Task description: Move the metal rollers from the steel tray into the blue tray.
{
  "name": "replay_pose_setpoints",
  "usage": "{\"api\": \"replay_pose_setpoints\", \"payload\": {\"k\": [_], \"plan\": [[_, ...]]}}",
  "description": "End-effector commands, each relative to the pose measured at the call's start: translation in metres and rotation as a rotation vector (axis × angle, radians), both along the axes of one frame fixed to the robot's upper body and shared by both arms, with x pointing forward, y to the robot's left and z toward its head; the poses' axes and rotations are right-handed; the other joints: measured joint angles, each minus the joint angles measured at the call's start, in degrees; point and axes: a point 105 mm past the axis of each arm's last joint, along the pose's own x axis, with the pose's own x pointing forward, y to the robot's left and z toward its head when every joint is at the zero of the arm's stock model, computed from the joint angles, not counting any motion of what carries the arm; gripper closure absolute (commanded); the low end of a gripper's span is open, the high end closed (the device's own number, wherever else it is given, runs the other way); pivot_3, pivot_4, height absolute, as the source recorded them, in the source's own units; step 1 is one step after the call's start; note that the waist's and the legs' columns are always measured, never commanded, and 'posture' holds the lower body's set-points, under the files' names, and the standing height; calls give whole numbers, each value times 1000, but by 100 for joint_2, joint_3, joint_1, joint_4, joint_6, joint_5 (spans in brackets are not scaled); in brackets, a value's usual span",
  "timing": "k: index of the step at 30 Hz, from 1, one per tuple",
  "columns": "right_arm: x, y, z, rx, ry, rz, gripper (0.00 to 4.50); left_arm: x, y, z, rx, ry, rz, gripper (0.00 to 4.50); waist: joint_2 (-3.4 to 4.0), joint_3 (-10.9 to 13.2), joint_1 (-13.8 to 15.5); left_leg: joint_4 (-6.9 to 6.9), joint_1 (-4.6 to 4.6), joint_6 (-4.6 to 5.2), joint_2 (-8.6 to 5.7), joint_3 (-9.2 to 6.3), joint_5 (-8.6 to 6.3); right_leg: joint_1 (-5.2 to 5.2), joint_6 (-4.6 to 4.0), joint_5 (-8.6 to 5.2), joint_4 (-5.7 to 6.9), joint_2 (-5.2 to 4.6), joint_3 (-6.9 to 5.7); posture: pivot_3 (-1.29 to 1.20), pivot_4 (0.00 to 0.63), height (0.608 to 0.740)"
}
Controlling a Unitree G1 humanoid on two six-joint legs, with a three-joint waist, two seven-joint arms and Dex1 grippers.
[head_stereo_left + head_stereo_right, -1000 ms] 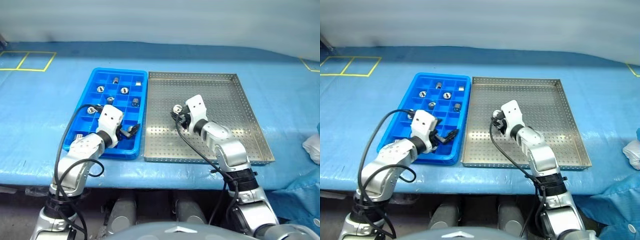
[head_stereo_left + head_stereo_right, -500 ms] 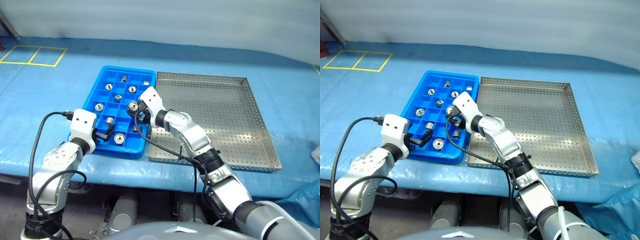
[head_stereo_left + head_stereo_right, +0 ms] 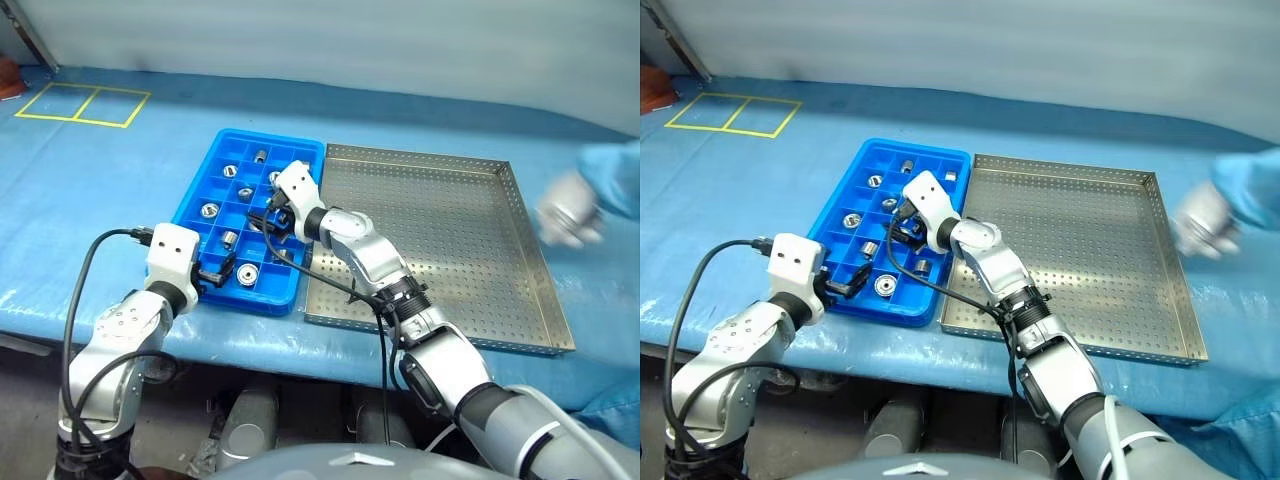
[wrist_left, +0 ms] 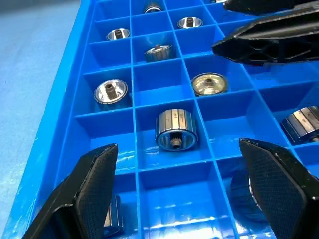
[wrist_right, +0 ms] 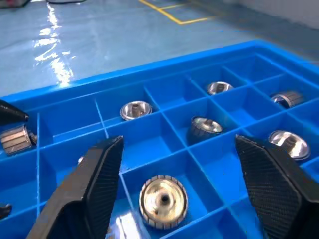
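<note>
Rollers [image 5: 163, 201] sit in the blue tray's [image 3: 196, 196] compartments, one directly below the right gripper [image 5: 174, 194], whose fingers stand wide with nothing between them. Lifting straight up should avoid clipping the dividers. The left gripper [image 4: 179, 191], wide and empty, hovers over the near cells. No rollers lie on the steel tray [image 3: 450, 230].

blue tray [image 3: 196, 205], silver rollers [image 4: 175, 129]

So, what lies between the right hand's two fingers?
In the right wrist view, one metal roller lies in a blue tray compartment between the open right hand fingers.
</note>
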Motion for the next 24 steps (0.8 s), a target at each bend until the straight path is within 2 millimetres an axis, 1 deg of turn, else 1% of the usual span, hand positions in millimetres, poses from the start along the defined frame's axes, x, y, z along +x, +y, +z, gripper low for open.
{"api": "replay_pose_setpoints", "payload": {"k": [1,2,4,7,9,10,15,19,24], "plan": [[1,-13,34,76,-126,-54,871,4,-14,9,-12,-43,-57,265,0,0,-4,0,-1,0,0,0,0,0,0,0,0,0,0,322,150,740],[-1,-21,38,91,-137,-74,871,6,-19,11,-18,-49,-80,265,0,0,1,0,0,0,0,0,0,0,0,0,-1,0,0,312,150,740],[-7,-35,37,80,-148,-91,871,8,-28,12,-26,-58,-116,265,0,0,17,0,-2,-1,0,-3,0,2,-1,-1,-2,-1,-2,299,150,740],[-18,-60,20,9,-139,-129,871,13,-40,12,-39,-64,-163,265,-2,-1,16,0,-3,-1,-2,-1,0,4,-1,-2,-7,-4,-2,262,150,740],[-23,-83,7,-35,-109,-198,871,17,-48,12,-50,-68,-193,265,-1,-1,2,1,-3,-1,-2,1,0,3,-1,-2,-7,-5,0,238,150,740],[-25,-100,1,-54,-86,-253,871,20,-54,12,-56,-69,-214,265,-1,-1,-16,3,-3,-1,-2,1,0,3,-1,-2,-7,-5,0,220,150,740],[-37,-148,-15,-86,-16,-425,871,25,-66,11,-64,-66,-272,265,-1,-1,-169,10,-3,0,-1,5,0,2,0,-1,-1,-4,3,174,150,740],[-46,-173,-26,-120,27,-522,871,28,-73,11,-56,-63,-315,265,-1,0,-290,11,-5,0,-1,5,0,3,0,-2,-2,-4,3,140,150,740],[-52,-182,-30,-133,41,-565,871,32,-76,12,-49,-65,-340,265,-1,0,-403,18,-4,1,-1,4,0,4,2,0,1,-4,4,117,150,740]]}}
